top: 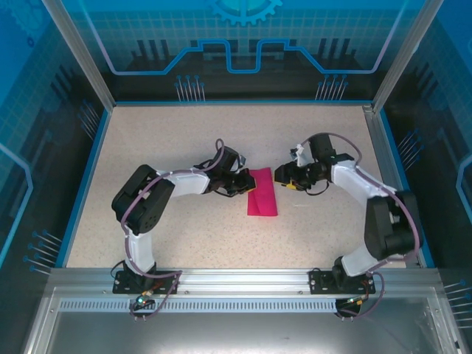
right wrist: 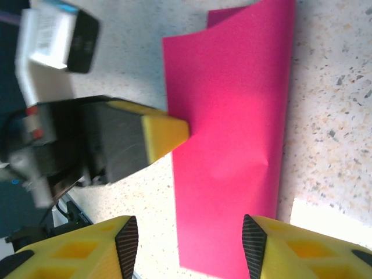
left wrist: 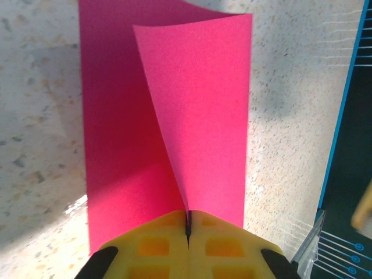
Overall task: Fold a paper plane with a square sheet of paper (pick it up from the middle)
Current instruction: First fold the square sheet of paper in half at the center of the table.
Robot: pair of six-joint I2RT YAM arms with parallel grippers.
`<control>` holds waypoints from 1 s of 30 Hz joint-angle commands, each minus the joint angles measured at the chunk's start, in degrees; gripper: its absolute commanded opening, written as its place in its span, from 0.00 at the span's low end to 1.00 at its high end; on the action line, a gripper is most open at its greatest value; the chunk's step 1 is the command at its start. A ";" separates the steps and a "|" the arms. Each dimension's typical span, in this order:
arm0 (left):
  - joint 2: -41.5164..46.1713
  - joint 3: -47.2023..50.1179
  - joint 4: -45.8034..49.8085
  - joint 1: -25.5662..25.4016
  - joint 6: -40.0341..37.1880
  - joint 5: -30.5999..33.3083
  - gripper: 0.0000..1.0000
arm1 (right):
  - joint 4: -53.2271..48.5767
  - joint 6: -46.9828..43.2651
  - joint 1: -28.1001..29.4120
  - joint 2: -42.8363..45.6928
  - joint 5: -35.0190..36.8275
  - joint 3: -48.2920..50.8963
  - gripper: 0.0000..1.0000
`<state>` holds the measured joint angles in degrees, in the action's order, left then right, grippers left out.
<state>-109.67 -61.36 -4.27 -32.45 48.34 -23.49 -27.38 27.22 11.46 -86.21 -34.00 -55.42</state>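
Magenta square sheet of paper (top: 262,193) is lying mid-table between the two arms. It is looking doubled over into a tall rectangle, with its long side running near to far.

Left side: left gripper (top: 242,182) is reaching in low from the left and meeting the sheet's left edge. From its wrist camera, the yellow fingers (left wrist: 157,247) are pressing together with no gap, clamping the loose edge of the upper layer. That layer is curling up off the lower one, which is resting flat on the speckled table (top: 184,133). Judgement: the pinch is steering the free flap so that the edges line up for a crease.

Centre: the lifted layer is twisting, so its edges are not lying over those of the lower one. The fold is not yet pressed.

Right side: right gripper (top: 282,175) is hovering just beside the sheet's right edge, toward its far end. Its jaws are half open and holding nothing. From its own camera the fingers (right wrist: 127,247) are spanning much of the sheet's width; I cannot tell whether they are touching it. Judgement: it is poised to pin the sheet down while the left arm is laying the flap.
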 commanded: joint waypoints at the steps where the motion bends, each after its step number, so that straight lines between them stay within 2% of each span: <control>1: 0.76 -1.85 4.15 1.18 -3.24 -2.18 0.02 | 0.16 1.90 -1.07 3.06 1.20 2.41 0.55; 11: -2.73 -4.98 6.96 2.56 -7.57 -3.84 0.03 | 5.46 4.15 -0.93 -2.79 -5.11 2.60 0.51; 20: -8.13 -12.09 12.67 3.28 -12.13 -4.42 0.04 | 7.80 4.65 0.23 -6.19 -5.95 2.88 0.50; 30: -8.90 -11.56 14.62 3.62 -10.46 -4.20 0.04 | 8.57 5.04 1.89 -9.22 -5.46 1.39 0.50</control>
<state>-117.62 -72.25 7.94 -29.34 38.41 -26.50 -19.51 31.59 12.47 -94.32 -38.15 -53.17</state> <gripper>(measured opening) 0.050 0.502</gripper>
